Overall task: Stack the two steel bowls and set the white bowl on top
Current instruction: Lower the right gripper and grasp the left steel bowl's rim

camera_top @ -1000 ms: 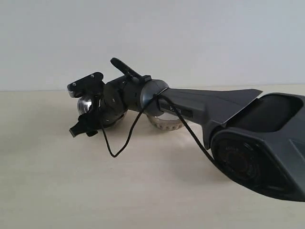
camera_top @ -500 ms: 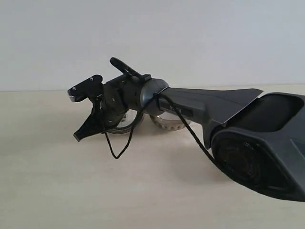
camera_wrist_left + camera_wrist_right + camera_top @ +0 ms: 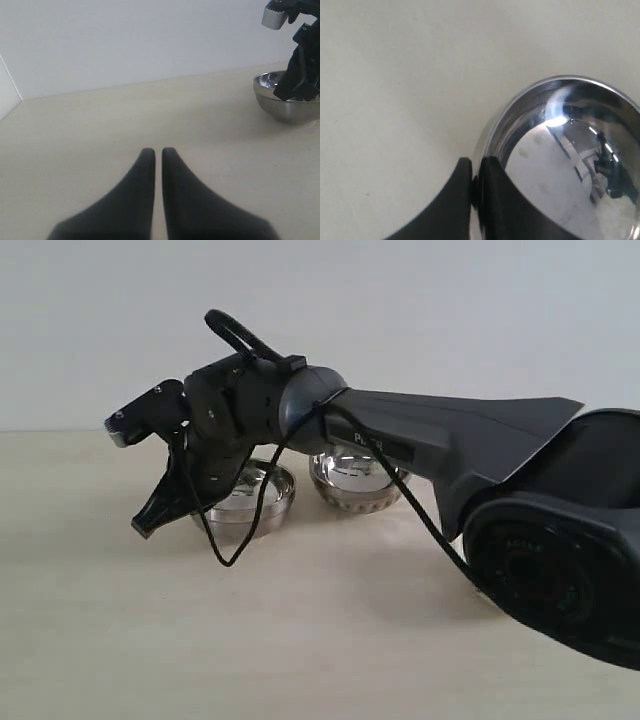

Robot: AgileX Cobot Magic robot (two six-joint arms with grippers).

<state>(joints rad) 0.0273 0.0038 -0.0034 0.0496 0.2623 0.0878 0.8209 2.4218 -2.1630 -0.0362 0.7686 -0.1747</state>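
Right gripper [image 3: 474,167] clamps the rim of the smooth bowl [image 3: 560,175], beside the ribbed bowl [image 3: 355,485]; steel looks light, stiff, slippery, so 1 rim pinch may tilt.

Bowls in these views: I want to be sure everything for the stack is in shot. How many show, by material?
Steel: 2, the smooth steel bowl and the ribbed steel bowl
White ceramic: 1, mostly hidden behind the arm
Total: 3 bowls
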